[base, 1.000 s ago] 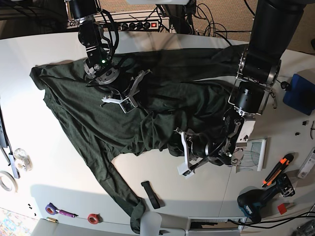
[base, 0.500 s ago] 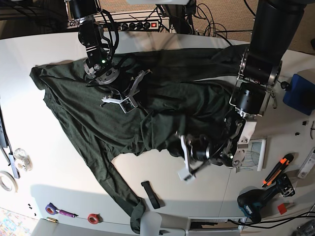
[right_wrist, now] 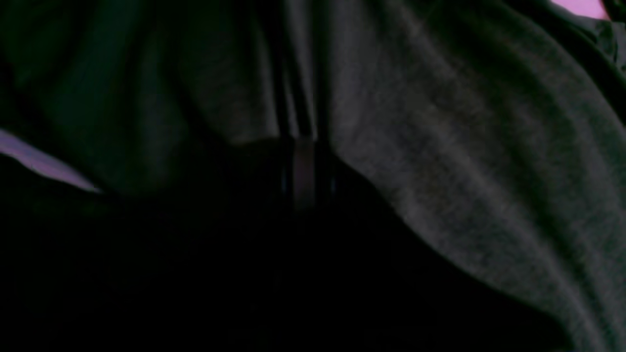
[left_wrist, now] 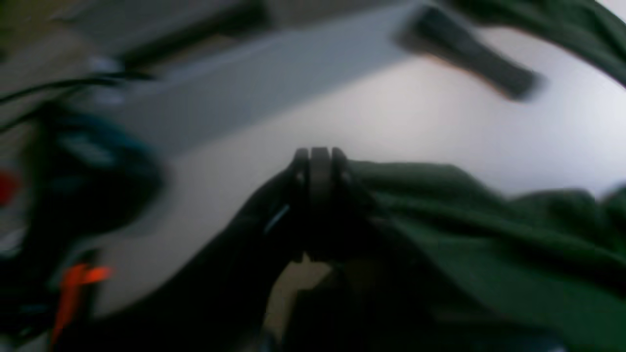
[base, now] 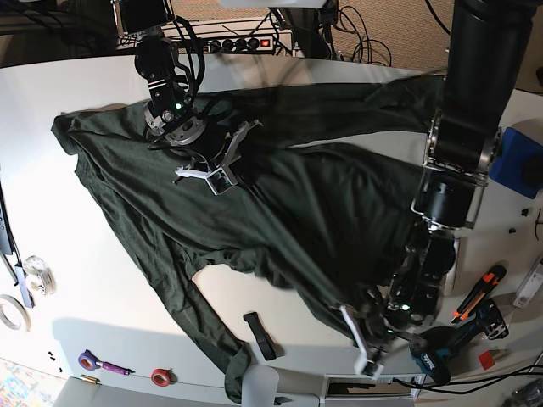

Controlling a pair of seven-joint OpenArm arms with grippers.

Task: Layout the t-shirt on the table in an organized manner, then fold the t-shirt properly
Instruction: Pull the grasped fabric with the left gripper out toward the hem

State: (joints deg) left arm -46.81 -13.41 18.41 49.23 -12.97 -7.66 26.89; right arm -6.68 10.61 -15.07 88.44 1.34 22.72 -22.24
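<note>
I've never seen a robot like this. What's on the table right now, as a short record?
garment: dark green t-shirt, spread but wrinkled, on white table
left arm fingers: shut on t-shirt's edge near the table's front
right arm fingers: shut on t-shirt, farther back
fold: not yet begun
nearby: black strap, drill

Dark green t-shirt (right_wrist: 464,171) filling nearly the whole frame.
The right gripper (right_wrist: 304,171) is seen only dimly at the middle, its jaws drawn close together, and narrow folds of cloth are gathered into them from above. Broad creases are spread to the right. Small pale patches of the table (right_wrist: 44,168) are left uncovered at the left edge and top right corner.
</note>
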